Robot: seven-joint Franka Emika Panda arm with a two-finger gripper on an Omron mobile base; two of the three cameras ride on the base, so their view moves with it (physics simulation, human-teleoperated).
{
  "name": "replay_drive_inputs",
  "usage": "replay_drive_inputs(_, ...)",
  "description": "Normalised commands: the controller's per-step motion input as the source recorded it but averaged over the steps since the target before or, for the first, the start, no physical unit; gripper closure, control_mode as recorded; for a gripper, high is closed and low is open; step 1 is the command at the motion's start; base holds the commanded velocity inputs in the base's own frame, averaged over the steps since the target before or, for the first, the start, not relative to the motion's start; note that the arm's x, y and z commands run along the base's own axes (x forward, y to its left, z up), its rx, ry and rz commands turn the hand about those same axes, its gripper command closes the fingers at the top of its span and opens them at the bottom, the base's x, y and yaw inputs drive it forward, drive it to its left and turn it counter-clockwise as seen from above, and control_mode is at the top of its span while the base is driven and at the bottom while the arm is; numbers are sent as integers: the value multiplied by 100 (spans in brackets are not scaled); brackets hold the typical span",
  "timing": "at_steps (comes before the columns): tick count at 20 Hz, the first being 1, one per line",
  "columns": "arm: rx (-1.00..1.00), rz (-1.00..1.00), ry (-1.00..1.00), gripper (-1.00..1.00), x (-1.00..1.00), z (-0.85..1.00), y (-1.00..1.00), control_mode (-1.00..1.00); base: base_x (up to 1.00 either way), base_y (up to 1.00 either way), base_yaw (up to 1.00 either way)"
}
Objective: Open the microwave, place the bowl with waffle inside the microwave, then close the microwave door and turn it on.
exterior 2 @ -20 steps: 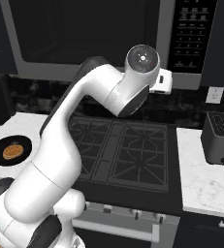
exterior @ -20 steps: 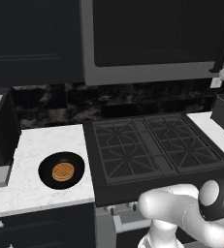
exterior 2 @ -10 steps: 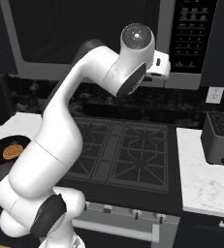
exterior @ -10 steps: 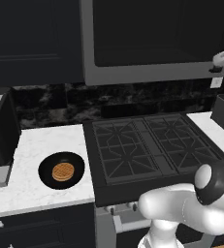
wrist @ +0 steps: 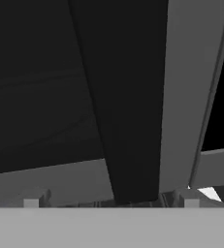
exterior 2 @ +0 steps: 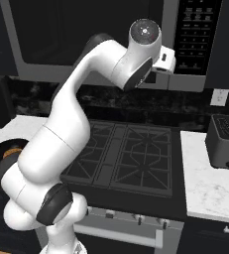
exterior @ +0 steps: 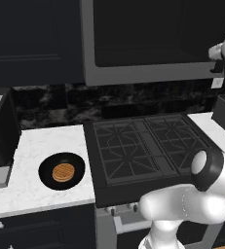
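Far left on the white counter (exterior: 31, 189): black bowl (exterior: 62, 171) with the waffle (exterior: 63, 172) lying flat in it, just beside the stove (exterior: 148, 151), well apart from the arm. Untouched so far.

Above the stove: microwave (exterior: 148, 44), closed, its door (exterior 2: 86, 34) a wide dark glass panel running left to right, facing out into the room. Handle (wrist: 128, 97) a dark upright bar at the door's right edge, long axis vertical, next to the button panel (exterior 2: 198, 34).

Right of centre: gripper (wrist: 111, 203) raised to the handle, fingers (wrist: 32, 201) spread to either side of the bar's lower end, nothing pinched yet. Probably close to touching, though hard to judge how far the bar sits between the tips.

Likely step: getting hold of the handle to swing the door open.

Risks from here: closing too low and slipping off the bar's bottom end; pulling straight out rather than along the door's arc, with the grip sliding off; nudging the buttons beside the handle. Toaster (exterior 2: 225, 141) on the right counter, clear of all this.
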Motion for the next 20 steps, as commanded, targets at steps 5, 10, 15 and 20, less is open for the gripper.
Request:
replay_drive_inputs(5,0,0,-13,-100,31,-2,-12,-100,0,0,0)
replay_drive_inputs(10,0,-1,-7,-100,40,-18,-19,-100,0,0,0)
replay_drive_inputs(15,0,0,0,-100,64,-23,-26,-100,0,0,0)
replay_drive_inputs(20,-5,0,-3,-100,83,-56,-4,-100,0,0,0)
